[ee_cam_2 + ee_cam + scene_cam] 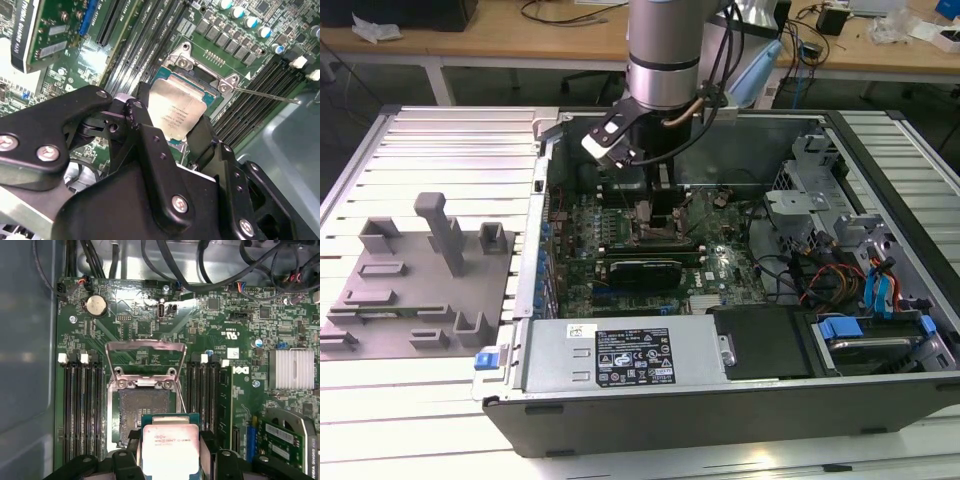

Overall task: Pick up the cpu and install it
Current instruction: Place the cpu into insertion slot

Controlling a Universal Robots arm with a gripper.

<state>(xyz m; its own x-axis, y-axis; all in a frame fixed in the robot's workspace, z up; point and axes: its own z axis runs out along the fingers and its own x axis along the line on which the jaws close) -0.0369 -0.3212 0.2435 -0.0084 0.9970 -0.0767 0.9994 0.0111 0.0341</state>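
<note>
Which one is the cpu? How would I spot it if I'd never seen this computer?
Look inside the open computer case and find the green motherboard. On it is a dark square socket with its metal frame flipped up. The cpu is the thin square held by the black gripper over that socket; it is the only shiny silver plate there.

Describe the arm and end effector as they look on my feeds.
The arm is a silver-grey cylinder with a dark band and a pale blue joint cap; black cables run along it, and a white-and-black block sits at the wrist. The end effector is matte black, built of jointed plates with silver screw heads.
</note>
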